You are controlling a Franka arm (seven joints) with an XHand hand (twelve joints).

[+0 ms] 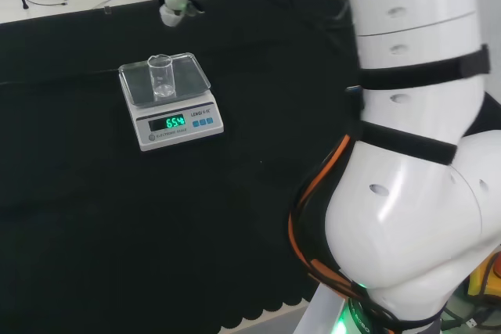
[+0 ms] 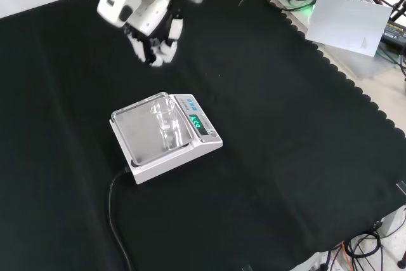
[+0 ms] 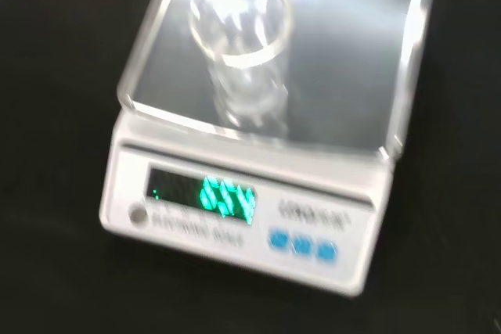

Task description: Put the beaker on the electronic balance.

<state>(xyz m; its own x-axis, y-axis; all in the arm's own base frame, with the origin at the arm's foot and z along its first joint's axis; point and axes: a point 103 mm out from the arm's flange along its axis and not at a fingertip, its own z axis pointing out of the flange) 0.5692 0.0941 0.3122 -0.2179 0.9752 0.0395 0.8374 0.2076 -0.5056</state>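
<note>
Already the beaker [image 2: 165,120] stands upright on the electronic balance [image 2: 166,138], mid-tabletop. Well apart from it, the hand [image 2: 154,36] hangs nearer the tabletop's far edge, fingers [image 2: 166,47] relaxed, holding nothing. Placement looks finished; only retreat remains.

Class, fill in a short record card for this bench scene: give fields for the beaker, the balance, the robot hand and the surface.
beaker: clear beaker, upright on the balance pan
balance: electronic balance, green display lit, cable trailing off over the cloth
robot hand: robot hand above the cloth beyond the balance in the front view, apart from the beaker, holding nothing, fingers hanging relaxed
surface: black cloth over the bench
task state: beaker already on the balance
</note>
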